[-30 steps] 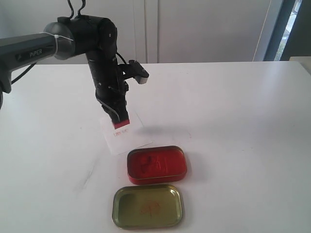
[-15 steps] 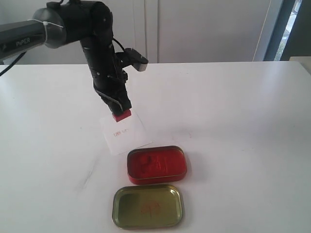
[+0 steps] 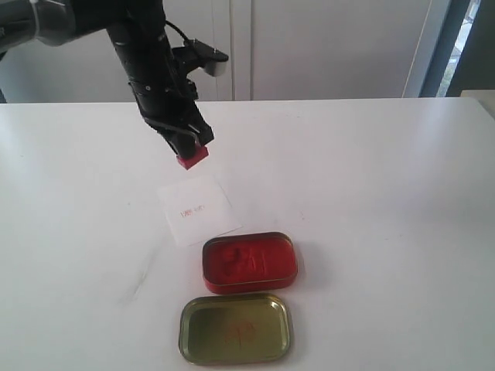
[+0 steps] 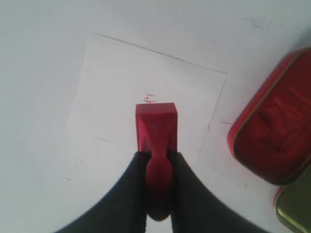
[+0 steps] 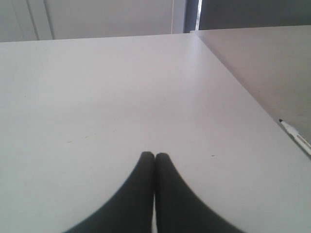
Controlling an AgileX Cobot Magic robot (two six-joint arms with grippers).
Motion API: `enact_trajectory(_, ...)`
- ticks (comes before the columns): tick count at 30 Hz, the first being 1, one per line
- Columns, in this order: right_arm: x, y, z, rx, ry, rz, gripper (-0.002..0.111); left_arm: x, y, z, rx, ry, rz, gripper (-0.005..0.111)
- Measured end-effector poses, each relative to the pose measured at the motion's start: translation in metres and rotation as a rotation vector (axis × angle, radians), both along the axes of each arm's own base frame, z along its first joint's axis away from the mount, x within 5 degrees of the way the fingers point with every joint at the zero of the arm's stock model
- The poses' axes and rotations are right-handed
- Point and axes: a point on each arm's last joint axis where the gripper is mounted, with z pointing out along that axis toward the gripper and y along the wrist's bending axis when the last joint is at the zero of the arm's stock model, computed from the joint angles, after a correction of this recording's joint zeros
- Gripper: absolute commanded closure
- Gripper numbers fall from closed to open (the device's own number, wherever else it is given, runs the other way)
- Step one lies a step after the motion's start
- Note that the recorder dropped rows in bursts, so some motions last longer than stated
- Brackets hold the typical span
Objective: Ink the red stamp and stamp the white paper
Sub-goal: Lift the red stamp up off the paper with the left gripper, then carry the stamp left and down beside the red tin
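L end effector (image 4: 158,155) is clamping red stamp (image 4: 156,121) by its knob; light, stiff plastic, prob. holding fine there.

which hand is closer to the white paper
Left. The left hand, gripping the red stamp, hangs over the white paper. The right hand is shut, off elsewhere, with no paper in its wrist view.

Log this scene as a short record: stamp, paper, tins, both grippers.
stamp: red stamp in the air, clear of the paper
left gripper: shut on the stamp's handle
paper: white paper flat on table, small red mark
ink: red tin open, beside paper
lid: gold lid next to tin
right gripper: shut, empty
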Motion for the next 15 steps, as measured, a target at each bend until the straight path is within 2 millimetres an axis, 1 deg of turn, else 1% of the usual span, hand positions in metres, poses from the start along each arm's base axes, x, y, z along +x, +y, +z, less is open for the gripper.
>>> enact_trajectory(4,0.000,0.000,0.000,0.000,0.000,0.000,0.108,-0.010,0.002,0.019,-0.053,-0.007,0.019,0.107)
enact_trajectory(6,0.000,0.000,0.000,0.000,0.000,0.000,0.108,-0.017,0.005,0.024,-0.063,-0.002,0.027,0.107)
enact_trajectory(15,0.000,0.000,0.000,0.000,0.000,0.000,0.108,-0.049,0.023,0.024,-0.038,0.064,0.053,0.107)
